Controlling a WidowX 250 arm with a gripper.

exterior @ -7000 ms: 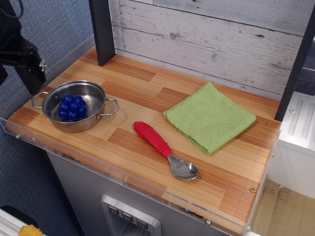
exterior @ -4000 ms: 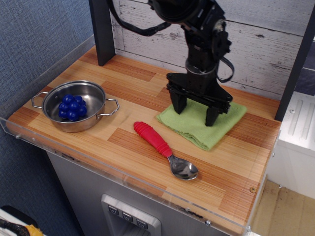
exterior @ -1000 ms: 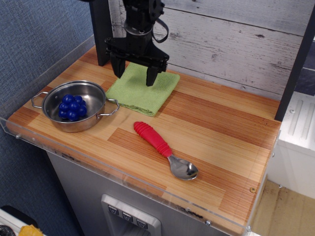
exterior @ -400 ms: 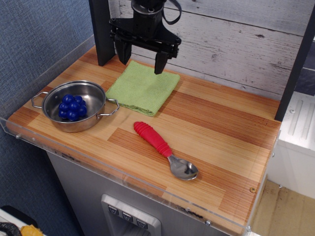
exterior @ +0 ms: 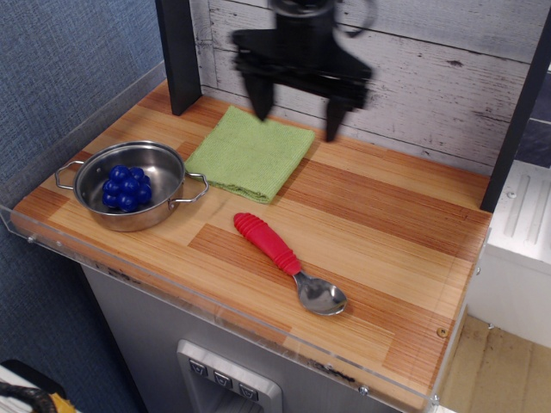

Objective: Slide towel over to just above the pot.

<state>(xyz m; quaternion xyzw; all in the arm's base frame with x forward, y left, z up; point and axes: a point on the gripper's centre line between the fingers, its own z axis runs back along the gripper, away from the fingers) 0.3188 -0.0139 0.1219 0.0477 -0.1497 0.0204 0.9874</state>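
Observation:
The light green folded towel (exterior: 250, 155) lies flat on the wooden table, just behind and to the right of the pot, its near left corner close to the pot's right handle. The small steel pot (exterior: 129, 185) with blue balls inside sits at the front left. My gripper (exterior: 294, 120) hangs open and empty in the air above the towel's far right corner, its two black fingers spread wide. It touches nothing.
A red-handled spoon (exterior: 287, 261) lies in front of the towel, bowl end to the right. A dark post (exterior: 177, 52) stands at the back left. A grey plank wall (exterior: 413, 69) runs behind. A clear acrylic rim (exterior: 215, 305) edges the table front.
My gripper slid the towel from the right side to behind the pot, let go and lifted. Since 0.4 s ago it has moved right; the towel stays put.

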